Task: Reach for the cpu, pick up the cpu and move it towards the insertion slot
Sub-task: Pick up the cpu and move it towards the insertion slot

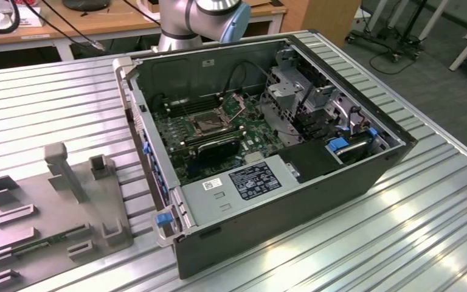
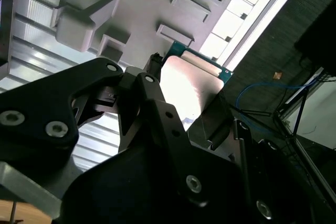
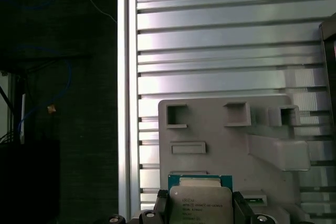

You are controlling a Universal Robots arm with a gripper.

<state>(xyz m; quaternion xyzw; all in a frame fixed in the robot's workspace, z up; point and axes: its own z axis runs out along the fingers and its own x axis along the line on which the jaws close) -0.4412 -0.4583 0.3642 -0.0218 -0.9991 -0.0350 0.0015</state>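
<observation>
Ribbed silvery metal is forming the table [image 1: 428, 219] in the exterior view, carrying one open black computer case [image 1: 282, 201]; inside the case, one square insertion slot [image 1: 205, 122] is sitting on green board. Beside the case one grey plastic fixture [image 1: 51, 222] is lying. In the second wrist view one black gripper [image 2: 181, 111] is pinching one cpu [image 2: 186, 85], silvery and flat. In the first wrist view the cpu [image 3: 199, 203] is hanging above that fixture [image 3: 220, 140]

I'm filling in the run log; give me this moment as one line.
tool: shut on cpu | cpu: held above grey holder tray | insertion slot: empty, in open case
</observation>
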